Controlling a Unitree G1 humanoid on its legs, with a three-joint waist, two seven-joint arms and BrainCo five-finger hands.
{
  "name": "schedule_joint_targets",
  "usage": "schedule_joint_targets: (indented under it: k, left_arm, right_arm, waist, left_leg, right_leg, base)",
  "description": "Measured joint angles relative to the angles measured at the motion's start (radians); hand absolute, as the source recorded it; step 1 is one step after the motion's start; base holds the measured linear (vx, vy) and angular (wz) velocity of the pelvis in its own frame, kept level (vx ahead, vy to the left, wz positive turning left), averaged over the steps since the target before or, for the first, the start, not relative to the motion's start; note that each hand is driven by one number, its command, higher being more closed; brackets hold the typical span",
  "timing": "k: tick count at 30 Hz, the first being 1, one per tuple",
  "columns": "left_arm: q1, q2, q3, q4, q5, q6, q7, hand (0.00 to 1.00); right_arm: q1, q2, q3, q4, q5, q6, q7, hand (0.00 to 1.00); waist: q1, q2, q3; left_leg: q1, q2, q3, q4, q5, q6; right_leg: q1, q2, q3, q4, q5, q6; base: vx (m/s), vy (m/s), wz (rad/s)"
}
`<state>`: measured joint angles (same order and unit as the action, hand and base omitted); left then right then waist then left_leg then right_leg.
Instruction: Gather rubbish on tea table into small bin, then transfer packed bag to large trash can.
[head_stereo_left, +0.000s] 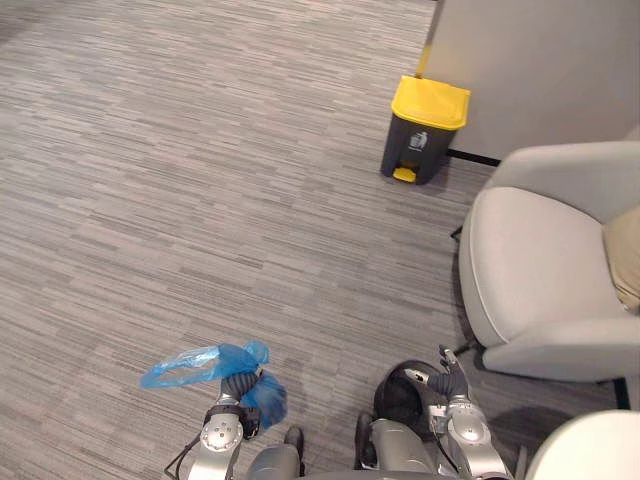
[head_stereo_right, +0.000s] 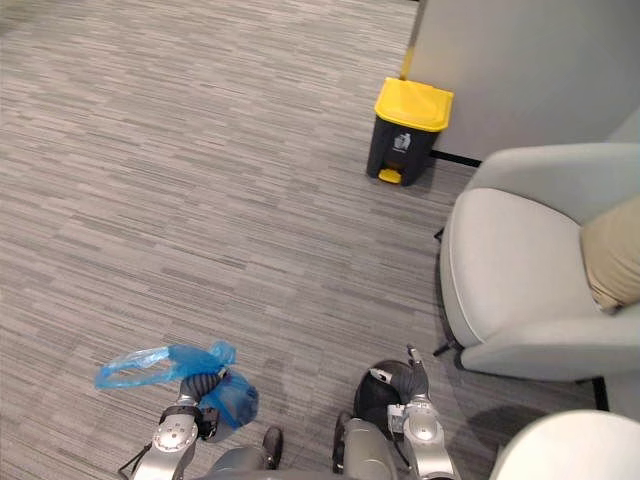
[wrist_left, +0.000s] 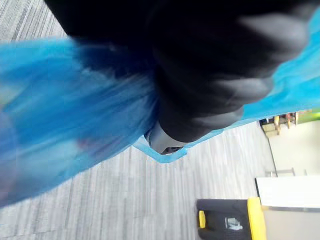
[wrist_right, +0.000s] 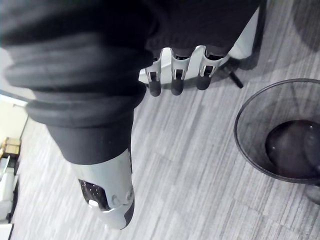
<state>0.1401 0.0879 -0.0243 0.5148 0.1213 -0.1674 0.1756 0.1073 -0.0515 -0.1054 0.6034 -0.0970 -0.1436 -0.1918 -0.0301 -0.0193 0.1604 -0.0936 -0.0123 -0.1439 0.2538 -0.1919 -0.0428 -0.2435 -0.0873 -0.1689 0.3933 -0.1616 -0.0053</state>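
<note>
Grey striped carpet floor stretches between the robot and its goal. A pale armchair sits at three o'clock. The large trash can, dark with a yellow lid, stands well apart at one o'clock against the wall, lid down and a yellow pedal at its foot. The small bin, black mesh, rests on the floor at five o'clock, just beside the robot.

The blue bag hangs at seven o'clock from the left hand, whose fingers are curled round its gathered neck, one loose handle trailing out toward nine o'clock. The right hand hangs beside the small bin with fingers straight, holding nothing.

The likely trouble lies in the crossing. The thin plastic could slip through the fingers as the robot walks, dropping the rubbish on the carpet. The trailing handle could snag. The closed lid may defeat the drop unless the pedal or the free hand raises it. Passing the armchair, the right arm could clip its side.
</note>
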Motion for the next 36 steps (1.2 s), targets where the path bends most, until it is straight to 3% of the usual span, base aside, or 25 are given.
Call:
schedule_joint_targets:
  k: [2,4,5,7,9,12,13,14,15,19,20,22,23,24,26,28,30,31,32,33,36]
  left_arm:
    - [-0.004,-0.019,0.024,-0.016,0.000,0.000,0.000,1.00]
    - [-0.001,-0.037,0.038,-0.040,0.000,0.005,-0.001,1.00]
    - [0.011,-0.043,0.035,-0.068,0.000,0.005,-0.002,1.00]
    - [0.019,-0.049,0.033,-0.096,0.000,0.004,-0.002,1.00]
    - [0.013,-0.048,0.033,-0.122,0.000,0.004,-0.002,1.00]
    - [0.012,-0.048,0.032,-0.112,0.000,0.005,-0.004,1.00]
    - [0.013,-0.051,0.031,-0.109,0.000,0.005,-0.009,1.00]
    - [0.009,-0.052,0.032,-0.092,0.000,0.005,-0.016,1.00]
    - [0.003,-0.044,0.030,-0.080,0.000,0.006,-0.020,1.00]
    - [-0.003,-0.039,0.026,-0.081,0.000,0.005,-0.022,1.00]
    - [0.009,-0.036,0.023,-0.081,0.000,0.006,-0.021,1.00]
    - [0.031,-0.035,0.014,-0.080,0.000,0.009,-0.021,1.00]
    - [0.039,-0.022,-0.008,-0.076,0.000,0.010,-0.020,1.00]
    - [0.037,-0.016,-0.016,-0.073,0.000,0.014,-0.021,1.00]
    - [0.036,-0.015,-0.015,-0.073,0.000,0.017,-0.017,1.00]
    - [0.036,-0.004,-0.013,-0.073,-0.002,0.017,-0.008,1.00]
    - [0.030,0.001,0.010,-0.071,-0.003,0.017,0.002,1.00]
    - [0.027,0.001,0.015,-0.069,-0.003,0.017,0.001,1.00]
    - [0.021,0.016,0.019,-0.056,-0.003,0.015,0.001,1.00]
    - [0.001,0.009,0.021,-0.010,-0.002,0.019,0.001,1.00]
    - [-0.002,0.003,0.028,-0.003,-0.002,0.019,0.000,1.00]
  right_arm:
    - [0.004,0.007,-0.001,-0.040,0.011,0.000,0.000,0.00]
    - [0.022,0.016,0.001,-0.088,0.016,0.001,0.000,0.00]
    - [0.043,0.026,0.007,-0.134,0.019,-0.003,0.000,0.00]
    - [0.046,0.026,0.006,-0.157,0.027,-0.004,-0.001,0.00]
    - [0.030,0.023,0.005,-0.159,0.031,-0.004,-0.001,0.00]
    - [0.029,0.027,0.002,-0.138,0.039,-0.003,-0.001,0.00]
    - [0.028,0.025,-0.004,-0.130,0.039,-0.002,-0.001,0.00]
    - [0.014,0.036,-0.011,-0.093,0.039,0.001,-0.001,0.00]
    - [0.012,0.042,-0.010,-0.086,0.040,0.003,-0.001,0.00]
    - [-0.015,0.045,-0.008,-0.061,0.037,0.002,0.001,0.00]
    - [-0.015,0.043,-0.008,-0.051,0.037,0.001,0.001,0.00]
    - [-0.017,0.043,-0.010,-0.033,0.037,0.002,0.001,0.00]
    - [-0.010,0.044,-0.002,-0.026,0.036,0.002,0.001,0.00]
    - [-0.004,0.044,0.002,-0.023,0.036,0.005,0.001,0.00]
    - [0.006,0.045,0.007,-0.018,0.033,0.015,0.001,0.00]
    - [0.003,0.046,0.008,-0.010,0.022,0.018,0.002,0.00]
    - [-0.031,0.034,0.008,0.026,0.009,0.018,0.001,0.00]
    - [-0.038,0.029,0.008,0.038,0.008,0.018,0.001,0.00]
    - [-0.040,0.023,0.009,0.051,0.006,0.020,0.001,0.00]
    - [-0.040,0.002,0.008,0.071,0.004,0.025,0.000,0.00]
    - [-0.058,-0.013,0.006,0.078,0.006,0.032,0.001,0.00]
  waist:
    - [-0.007,0.030,0.005]
    - [-0.007,0.029,0.012]
    - [0.007,0.025,0.016]
    - [0.023,0.009,0.014]
    - [0.036,0.000,0.010]
    - [0.046,0.000,0.011]
    - [0.047,0.011,0.010]
    - [0.046,0.000,0.012]
    - [0.046,-0.009,0.008]
    - [0.051,-0.005,0.004]
    - [0.052,-0.003,0.006]
    - [0.049,0.002,0.009]
    - [0.044,-0.008,0.009]
    - [0.039,-0.015,0.008]
    - [0.037,-0.016,0.007]
    - [0.022,-0.015,0.007]
    - [0.012,-0.003,0.014]
    - [0.009,-0.005,0.013]
    - [0.005,-0.022,0.004]
    - [-0.003,0.001,0.006]
    - [-0.001,0.024,-0.003]
  left_leg:
    - [-0.020,0.055,0.073,0.076,-0.021,-0.033]
    - [-0.071,0.105,0.147,0.287,-0.032,-0.051]
    - [-0.121,0.156,0.219,0.452,-0.036,-0.061]
    - [-0.159,0.213,0.307,0.544,-0.056,-0.027]
    - [-0.218,0.238,0.344,0.464,-0.066,-0.009]
    - [-0.223,0.224,0.336,0.229,-0.027,-0.010]
    - [-0.202,0.207,0.313,0.065,0.088,-0.006]
    - [-0.176,0.181,0.304,0.031,0.190,-0.020]
    - [-0.171,0.166,0.306,0.022,0.196,-0.016]
    - [-0.163,0.121,0.360,0.084,0.103,0.019]
    - [-0.141,0.117,0.376,0.097,0.048,0.012]
    - [-0.097,0.116,0.402,0.091,0.020,0.012]
    - [-0.061,0.100,0.429,0.073,0.012,0.017]
    - [-0.041,0.091,0.442,0.057,0.009,0.019]
    - [-0.005,0.083,0.450,0.019,0.006,0.020]
    - [0.023,0.084,0.446,-0.018,0.006,0.020]
    - [0.047,0.111,0.443,-0.044,0.002,0.013]
    - [0.052,0.119,0.443,-0.043,-0.001,0.009]
    - [0.065,0.112,0.443,-0.037,-0.014,-0.018]
    - [0.074,0.124,0.408,-0.007,-0.028,-0.038]
    - [0.076,0.161,0.360,0.021,-0.027,-0.043]
  right_leg:
    - [0.032,0.033,-0.026,-0.028,-0.017,-0.018]
    - [0.120,0.065,-0.043,-0.079,-0.017,-0.030]
    - [0.188,0.087,-0.040,-0.114,-0.022,-0.043]
    - [0.237,0.091,-0.020,-0.137,-0.029,-0.054]
    - [0.251,0.087,0.019,-0.174,-0.028,-0.052]
    - [0.260,0.074,0.045,-0.186,-0.029,-0.033]
    - [0.265,0.070,0.063,-0.186,-0.046,-0.001]
    - [0.273,0.056,0.094,-0.190,-0.060,0.027]
    - [0.271,0.043,0.107,-0.203,-0.054,0.036]
    - [0.274,-0.017,0.181,-0.204,-0.058,0.079]
    - [0.268,-0.027,0.205,-0.142,-0.077,0.107]
    - [0.197,-0.028,0.239,0.038,-0.086,0.123]
    - [0.092,-0.043,0.256,0.237,-0.069,0.161]
    - [0.047,-0.058,0.249,0.324,-0.041,0.174]
    - [-0.004,-0.071,0.218,0.416,-0.001,0.140]
    - [-0.034,-0.073,0.155,0.424,-0.065,0.100]
    - [-0.080,-0.057,0.017,0.281,-0.110,0.066]
    - [-0.089,-0.049,-0.014,0.219,-0.104,0.058]
    - [-0.089,-0.034,-0.043,0.053,-0.034,0.036]
    - [-0.059,-0.018,-0.048,0.030,0.044,-0.014]
    - [-0.037,0.023,-0.059,0.017,0.007,-0.028]
  base:
    - [0.30,-0.185,0.19]
    - [0.31,-0.158,0.11]
    - [0.23,-0.077,-0.21]
    - [0.24,-0.041,-0.37]
    - [0.23,0.058,-0.44]
    - [0.19,0.168,-0.34]
    - [0.29,0.323,-0.34]
    - [0.29,0.319,-0.28]
    - [0.26,0.314,-0.16]
    - [0.12,0.195,-0.32]
    - [0.08,0.162,-0.55]
    - [0.03,0.125,-0.62]
    - [0.06,0.129,-0.55]
    - [0.06,0.082,-0.41]
    - [0.14,0.042,-0.32]
    - [0.18,-0.025,-0.27]
    - [0.21,-0.115,-0.17]
    - [0.27,-0.154,-0.01]
    - [0.36,-0.150,0.18]
    - [0.48,-0.176,0.12]
    - [0.41,-0.180,-0.13]
